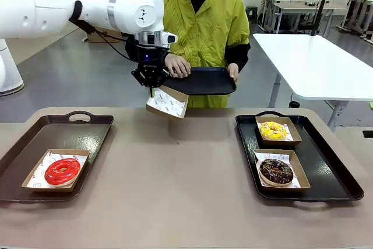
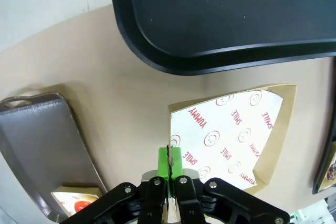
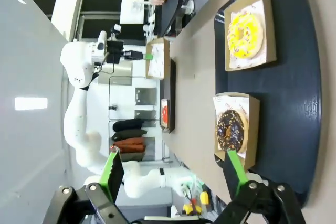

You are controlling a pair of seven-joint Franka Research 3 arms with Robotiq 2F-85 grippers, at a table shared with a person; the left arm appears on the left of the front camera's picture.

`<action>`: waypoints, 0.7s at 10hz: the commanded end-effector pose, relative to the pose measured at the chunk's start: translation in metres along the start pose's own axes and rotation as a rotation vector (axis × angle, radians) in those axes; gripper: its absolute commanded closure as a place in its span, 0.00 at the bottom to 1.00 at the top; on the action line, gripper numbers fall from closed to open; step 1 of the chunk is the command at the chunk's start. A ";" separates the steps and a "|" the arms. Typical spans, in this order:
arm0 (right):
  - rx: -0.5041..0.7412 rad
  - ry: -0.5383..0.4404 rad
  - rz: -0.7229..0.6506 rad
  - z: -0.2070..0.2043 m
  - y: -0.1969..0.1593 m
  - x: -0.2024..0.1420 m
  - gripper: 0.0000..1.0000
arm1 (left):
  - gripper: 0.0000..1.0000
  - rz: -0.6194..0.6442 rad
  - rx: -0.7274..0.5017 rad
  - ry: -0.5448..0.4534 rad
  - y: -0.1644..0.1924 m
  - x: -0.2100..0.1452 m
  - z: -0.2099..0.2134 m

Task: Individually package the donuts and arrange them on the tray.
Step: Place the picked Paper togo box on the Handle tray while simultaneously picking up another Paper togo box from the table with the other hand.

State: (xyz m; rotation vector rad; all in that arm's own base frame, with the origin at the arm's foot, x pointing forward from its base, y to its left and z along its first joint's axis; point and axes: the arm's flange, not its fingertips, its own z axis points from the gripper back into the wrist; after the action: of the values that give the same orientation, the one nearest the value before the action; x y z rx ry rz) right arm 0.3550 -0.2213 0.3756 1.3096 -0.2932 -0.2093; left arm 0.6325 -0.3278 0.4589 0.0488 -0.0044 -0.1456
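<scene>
Brown surface (image 1: 175,167) is carrying two dark trays: the left tray (image 1: 35,144) is bearing the red donut (image 1: 62,171), the right tray (image 1: 326,167) the yellow donut (image 1: 273,130) and chocolate donut (image 1: 276,171), each boxed. Above the surface's far edge, the left tool (image 1: 152,88) is pinching an empty paper-lined box (image 1: 167,102) by its rim. The right tool (image 3: 173,169) is hanging wide open, empty.

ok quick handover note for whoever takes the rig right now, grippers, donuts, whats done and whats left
Left gripper: shut on the rim of an empty paper box, held above the table near the person's black tray.
Right gripper: open, holding nothing, off to the side of the right tray.
Done: yellow donut and chocolate donut boxed on the right tray; red donut boxed on the left tray.
Left: the held box is still unfilled.
</scene>
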 end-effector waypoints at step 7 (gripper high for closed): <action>0.002 0.026 -0.013 0.001 -0.005 0.011 0.00 | 1.00 0.003 -0.016 0.002 0.007 -0.005 0.005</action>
State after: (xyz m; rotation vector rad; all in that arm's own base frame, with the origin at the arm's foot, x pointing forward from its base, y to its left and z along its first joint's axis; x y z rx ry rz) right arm 0.3690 -0.2332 0.3705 1.3109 -0.2547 -0.2059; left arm 0.6338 -0.3243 0.4615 0.0453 -0.0063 -0.1401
